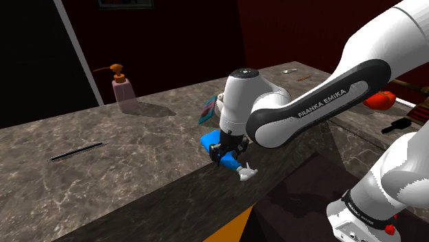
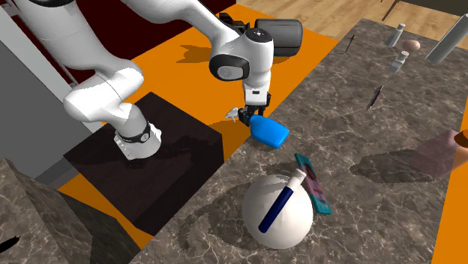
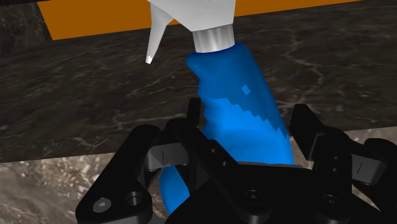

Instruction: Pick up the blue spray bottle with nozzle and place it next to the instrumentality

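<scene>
The blue spray bottle (image 1: pixel 208 142) lies on its side at the front edge of the dark marble counter (image 1: pixel 124 179), and its white nozzle (image 1: pixel 245 172) pokes out past the edge. My black gripper (image 1: pixel 225 152) comes down onto the bottle's body from above. In the wrist view the blue spray bottle (image 3: pixel 235 95) runs between the two fingers, which stand apart at its sides, so the gripper (image 3: pixel 251 118) is not yet shut on it. In the second exterior view the blue spray bottle (image 2: pixel 270 132) rests just under the gripper (image 2: pixel 255 114).
A pink soap dispenser (image 1: pixel 122 89) stands at the back of the counter, with a black pen (image 1: pixel 75 151) further forward. A teal flat item (image 2: pixel 313 184) and a white dome with a blue marker (image 2: pixel 277 206) sit near the bottle. The orange floor (image 2: pixel 172 67) lies below the edge.
</scene>
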Robot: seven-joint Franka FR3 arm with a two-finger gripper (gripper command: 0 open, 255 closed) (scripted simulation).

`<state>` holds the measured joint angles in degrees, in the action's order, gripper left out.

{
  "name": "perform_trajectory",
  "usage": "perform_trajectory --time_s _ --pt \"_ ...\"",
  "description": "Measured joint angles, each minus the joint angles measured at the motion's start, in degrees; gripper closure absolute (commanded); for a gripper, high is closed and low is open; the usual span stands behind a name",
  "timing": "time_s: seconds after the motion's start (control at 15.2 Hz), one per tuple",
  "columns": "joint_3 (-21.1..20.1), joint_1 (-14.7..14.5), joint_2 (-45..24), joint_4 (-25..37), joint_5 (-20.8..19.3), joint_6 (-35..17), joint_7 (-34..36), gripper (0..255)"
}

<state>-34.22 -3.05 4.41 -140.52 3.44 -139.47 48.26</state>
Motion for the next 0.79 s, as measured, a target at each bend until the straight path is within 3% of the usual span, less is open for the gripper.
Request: perform_trajectory --time_s 0.53,0.79 --pt "0.0 0.0 0.0 0.0 0.0 0.0 0.0 255" --pt "0.3 -0.2 2.0 0.7 1.5 2.5 -1.1 255"
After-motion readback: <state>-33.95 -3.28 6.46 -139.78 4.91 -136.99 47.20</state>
